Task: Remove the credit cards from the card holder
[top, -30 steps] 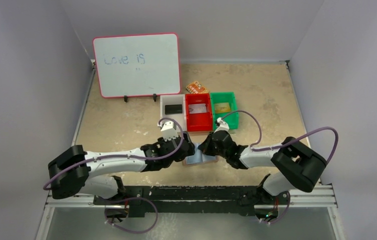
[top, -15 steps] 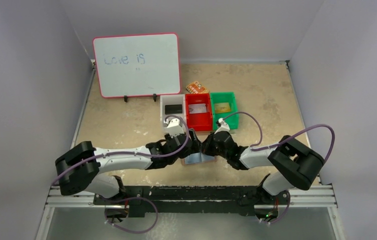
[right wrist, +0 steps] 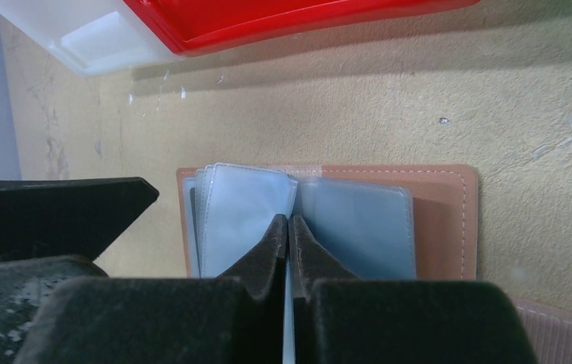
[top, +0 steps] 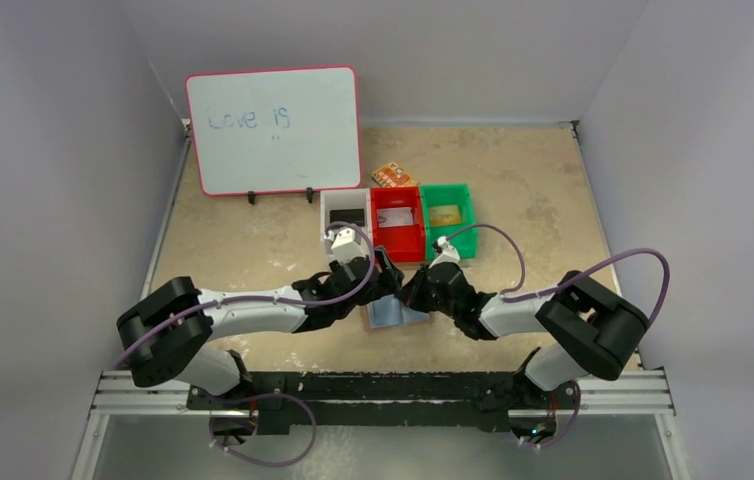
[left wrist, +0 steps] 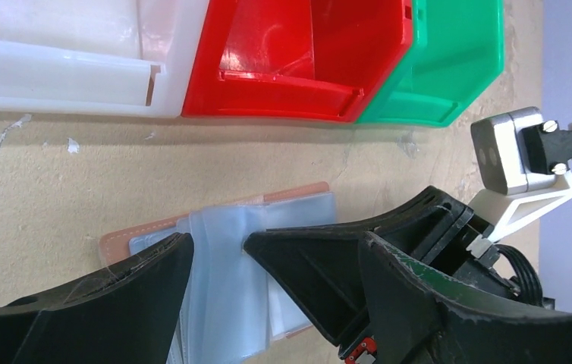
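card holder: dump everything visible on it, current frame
The card holder lies open and flat on the table, near the red bin: tan stitched leather-like cover, pale blue clear sleeves fanned inside. The right end effector is shut on one sleeve's edge; the left end effector is open astride the sleeves. No card visible.

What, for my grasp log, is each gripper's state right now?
Left gripper: open, holding nothing, poised over the card holder.
Right gripper: closed, pinching a clear sleeve of the card holder.
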Controlling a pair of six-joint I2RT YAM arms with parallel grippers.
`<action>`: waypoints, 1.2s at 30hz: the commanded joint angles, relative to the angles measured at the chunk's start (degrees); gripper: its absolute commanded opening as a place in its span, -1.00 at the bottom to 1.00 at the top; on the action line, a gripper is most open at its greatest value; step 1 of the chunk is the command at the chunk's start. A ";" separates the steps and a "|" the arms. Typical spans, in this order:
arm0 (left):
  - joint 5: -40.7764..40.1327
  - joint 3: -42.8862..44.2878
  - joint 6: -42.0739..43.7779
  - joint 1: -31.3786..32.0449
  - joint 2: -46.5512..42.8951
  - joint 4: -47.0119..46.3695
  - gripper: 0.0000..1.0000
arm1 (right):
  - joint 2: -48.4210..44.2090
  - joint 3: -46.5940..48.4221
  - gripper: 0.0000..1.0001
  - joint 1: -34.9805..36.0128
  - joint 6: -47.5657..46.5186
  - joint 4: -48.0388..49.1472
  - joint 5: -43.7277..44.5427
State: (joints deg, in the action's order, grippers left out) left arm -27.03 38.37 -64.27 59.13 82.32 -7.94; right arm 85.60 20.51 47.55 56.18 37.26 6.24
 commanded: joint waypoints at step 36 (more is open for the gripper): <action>18.10 -1.54 -3.82 -0.15 7.75 -13.32 0.44 | 0.87 -1.87 -1.00 -0.51 -0.14 -9.34 1.47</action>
State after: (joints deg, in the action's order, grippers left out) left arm -15.55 36.86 -66.65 58.30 89.84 -16.69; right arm 85.69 20.45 47.18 57.45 37.19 6.17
